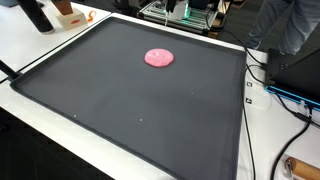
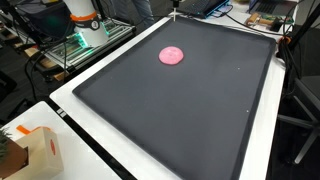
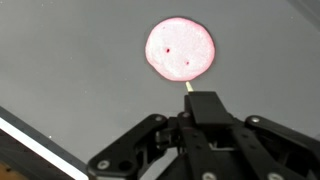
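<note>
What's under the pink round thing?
The pink disc lies flat on the dark mat. Around it only mat shows. The spot right beneath it is covered, so nothing there can be seen.

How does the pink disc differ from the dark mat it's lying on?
The pink disc is round, while the dark mat is rectangular. The disc is bright pink with two small dark dots, seen in the wrist view; the mat is plain dark grey. The disc is small, and the mat covers most of the white table. Both lie flat.
</note>
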`<state>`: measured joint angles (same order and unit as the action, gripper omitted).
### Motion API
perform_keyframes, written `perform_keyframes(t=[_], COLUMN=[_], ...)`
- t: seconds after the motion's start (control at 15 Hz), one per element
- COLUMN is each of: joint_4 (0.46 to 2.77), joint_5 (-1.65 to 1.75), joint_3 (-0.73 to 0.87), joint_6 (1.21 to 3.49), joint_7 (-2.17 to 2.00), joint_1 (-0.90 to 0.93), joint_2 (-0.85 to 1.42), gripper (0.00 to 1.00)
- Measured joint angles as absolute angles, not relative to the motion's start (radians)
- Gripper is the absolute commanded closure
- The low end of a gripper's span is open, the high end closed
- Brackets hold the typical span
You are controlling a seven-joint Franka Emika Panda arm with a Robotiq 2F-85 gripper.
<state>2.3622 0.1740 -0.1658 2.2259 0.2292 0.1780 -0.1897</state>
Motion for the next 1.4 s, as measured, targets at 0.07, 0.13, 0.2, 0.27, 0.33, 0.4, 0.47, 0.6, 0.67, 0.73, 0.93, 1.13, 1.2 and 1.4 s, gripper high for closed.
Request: perform_keyframes(t=[0.07,0.13,0.2,0.27,0.33,0.4,0.47,0.6,0.67,0.73,0.93,1.13,1.2,1.4], joint_4=[2.359,2.357,2.356,2.356,2.356,2.356,2.356,2.356,2.356,2.356,2.356,2.352,2.346,2.310], joint_5=[0.174,0.174,0.174,0.174,0.174,0.174,0.174,0.174,0.174,0.174,0.174,0.173,0.163,0.063], joint_3=[-0.168,-0.169,-0.168,-0.168,-0.168,-0.168,-0.168,-0.168,-0.168,-0.168,-0.168,-0.162,-0.153,-0.098], joint_6=[2.224,2.224,2.224,2.224,2.224,2.224,2.224,2.224,2.224,2.224,2.224,2.224,2.224,2.212], joint_7=[0.218,0.216,0.216,0.216,0.216,0.216,0.216,0.216,0.216,0.216,0.216,0.215,0.214,0.249], joint_1=[0.180,0.180,0.180,0.180,0.180,0.180,0.180,0.180,0.180,0.180,0.180,0.175,0.170,0.149], joint_2=[-0.191,-0.192,-0.191,-0.190,-0.190,-0.190,-0.190,-0.190,-0.190,-0.190,-0.189,-0.186,-0.180,-0.145], gripper=[0.88,0.88,0.88,0.88,0.88,0.88,0.88,0.88,0.88,0.88,0.97,0.97,0.97,0.97])
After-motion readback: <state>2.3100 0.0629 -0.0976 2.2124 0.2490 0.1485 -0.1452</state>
